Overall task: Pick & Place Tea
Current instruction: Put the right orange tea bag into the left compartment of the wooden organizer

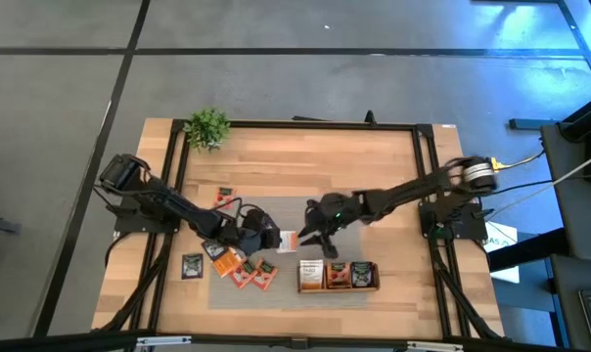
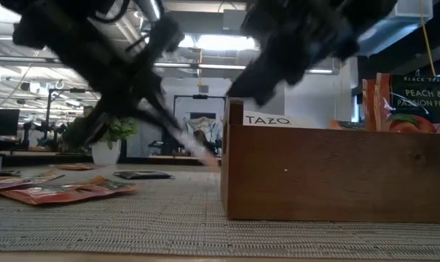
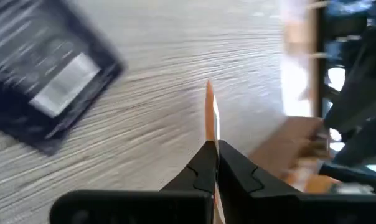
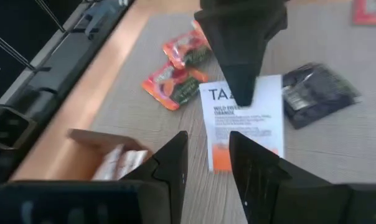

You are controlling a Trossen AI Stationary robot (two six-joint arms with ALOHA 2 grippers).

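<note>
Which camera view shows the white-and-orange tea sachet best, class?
The right wrist view: the white-and-orange sachet faces the camera, pinched by the left gripper. The left wrist view shows it edge-on; the high view, tiny; the low view, blurred.

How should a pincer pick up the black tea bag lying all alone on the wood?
Probably by one edge, coming from straight above. The black tea bag lies flat on the table with nothing touching it, so it is too thin to pinch from the side. The left pincer is nearer, but it is shut on a white tea bag.
</note>
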